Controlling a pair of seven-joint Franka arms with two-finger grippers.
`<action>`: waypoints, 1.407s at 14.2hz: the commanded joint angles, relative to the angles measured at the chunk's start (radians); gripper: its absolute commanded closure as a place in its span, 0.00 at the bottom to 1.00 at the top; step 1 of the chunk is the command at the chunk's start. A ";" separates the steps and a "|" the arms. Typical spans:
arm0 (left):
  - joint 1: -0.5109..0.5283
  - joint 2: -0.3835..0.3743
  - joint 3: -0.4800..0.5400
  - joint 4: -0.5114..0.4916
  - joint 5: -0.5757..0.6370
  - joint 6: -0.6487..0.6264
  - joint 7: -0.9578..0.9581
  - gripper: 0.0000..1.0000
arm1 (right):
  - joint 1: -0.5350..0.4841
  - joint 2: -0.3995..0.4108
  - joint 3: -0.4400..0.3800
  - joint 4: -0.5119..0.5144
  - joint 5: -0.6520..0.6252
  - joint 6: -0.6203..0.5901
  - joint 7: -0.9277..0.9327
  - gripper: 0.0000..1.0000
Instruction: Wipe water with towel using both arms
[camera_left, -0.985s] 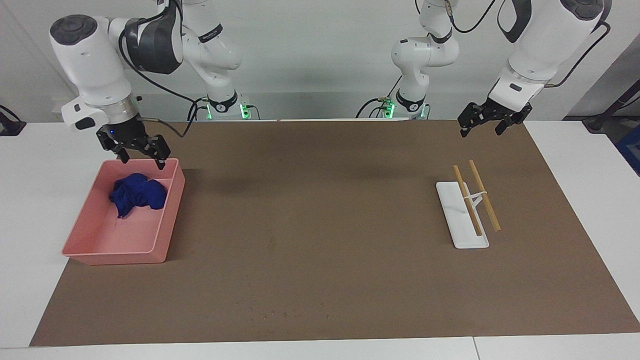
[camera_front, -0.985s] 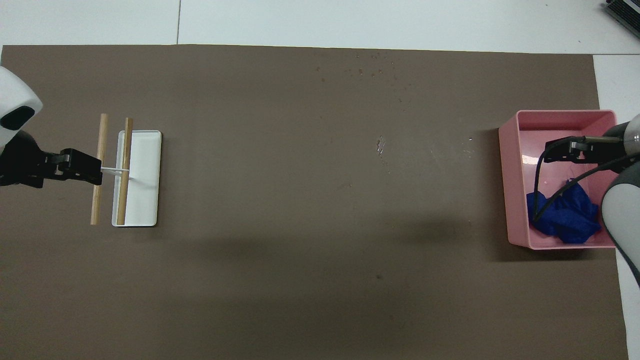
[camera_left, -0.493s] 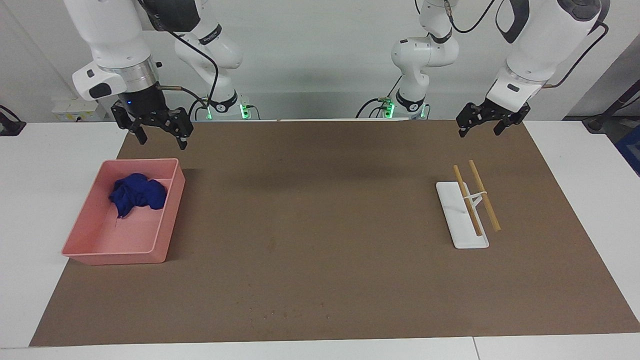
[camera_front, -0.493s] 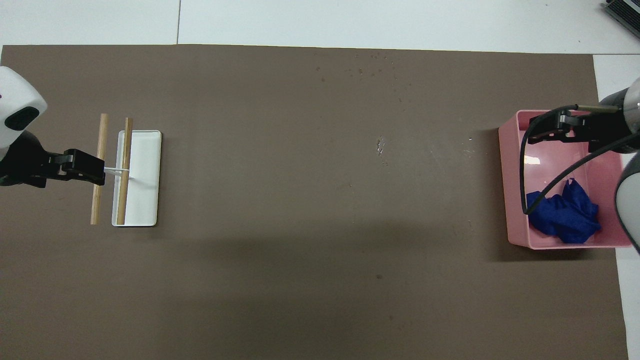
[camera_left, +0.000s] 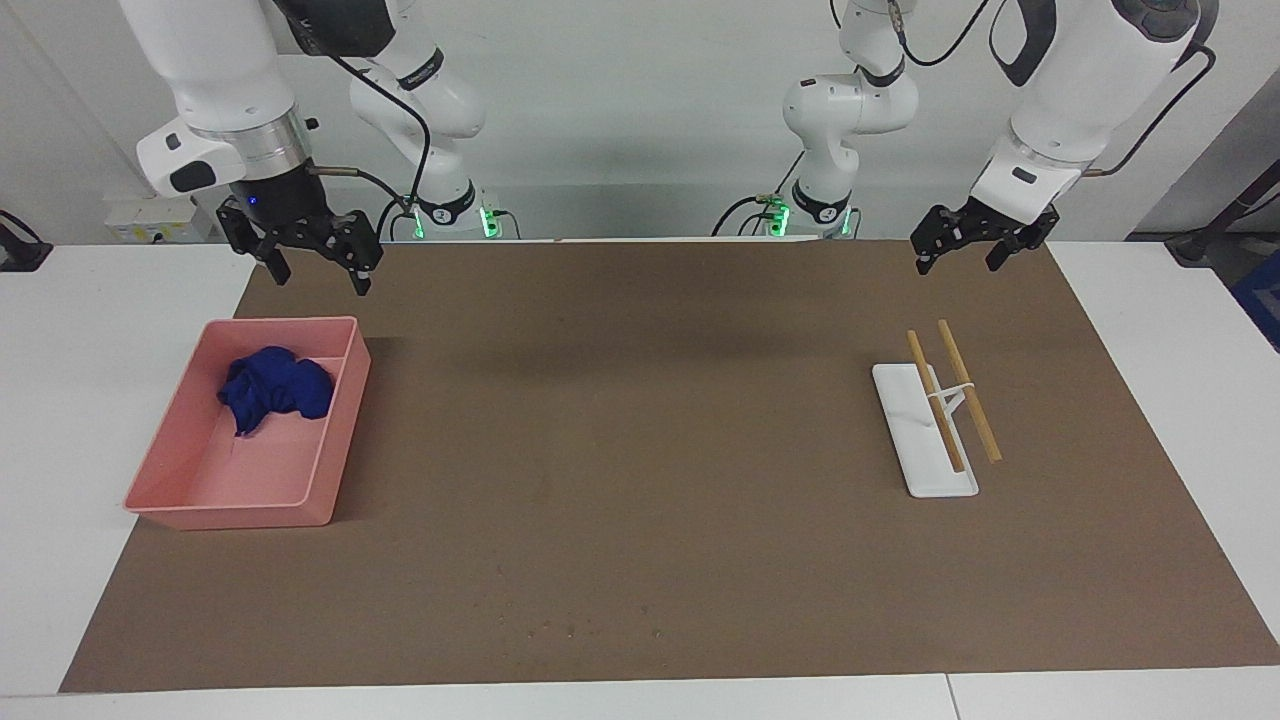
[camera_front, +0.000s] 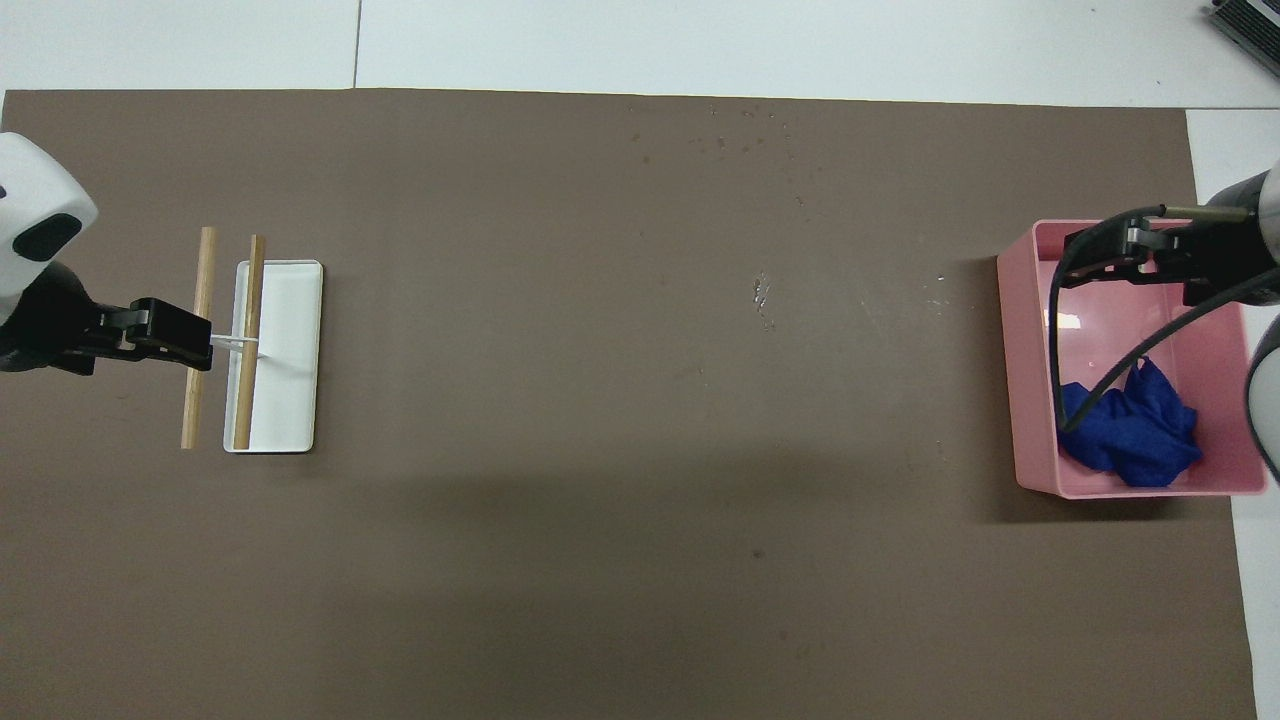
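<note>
From my remote station I list what sits before me, largest first.

1. Brown mat (camera_left: 640, 520), covering most of the white table (camera_left: 90, 330).
2. Two arms. The right gripper (camera_left: 315, 265) hangs in the air over the pink bin; its fingers stand apart and hold nothing. The left gripper (camera_left: 960, 252) hangs over the mat at the left arm's end, about as far from the robots as the rack; its fingers are also spread, empty.
3. Pink bin (camera_left: 340, 440), at the right arm's end of the mat, its long axis running from the robots outward.
4. White rack (camera_left: 915, 440), at the left arm's end; a narrow base with its long axis running away from the robots, slightly slanted in the facing view. It carries two wooden rods (camera_left: 968, 390) lying parallel along that same axis.
5. Towel (camera_left: 275, 390), dark blue, crumpled into a lump inside the bin, in the part closer to the robots (bunched so tightly that I cannot give it any long axis or heading). Neither gripper touches it.
6. Water (camera_front: 745, 140): tiny scattered specks near the mat's edge farthest from the robots, with a few more (camera_front: 763, 295) toward the middle, between bin and rack.
</note>
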 joint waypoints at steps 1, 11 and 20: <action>0.007 -0.021 -0.005 -0.021 0.020 0.014 0.003 0.00 | 0.174 -0.017 -0.208 0.007 0.012 -0.039 -0.004 0.00; 0.002 -0.024 -0.008 -0.024 0.020 0.021 0.003 0.00 | 0.179 -0.118 -0.304 -0.147 0.047 -0.059 -0.080 0.00; 0.002 -0.026 -0.007 -0.024 0.020 0.037 0.003 0.00 | 0.153 -0.100 -0.230 -0.116 0.104 -0.011 -0.070 0.00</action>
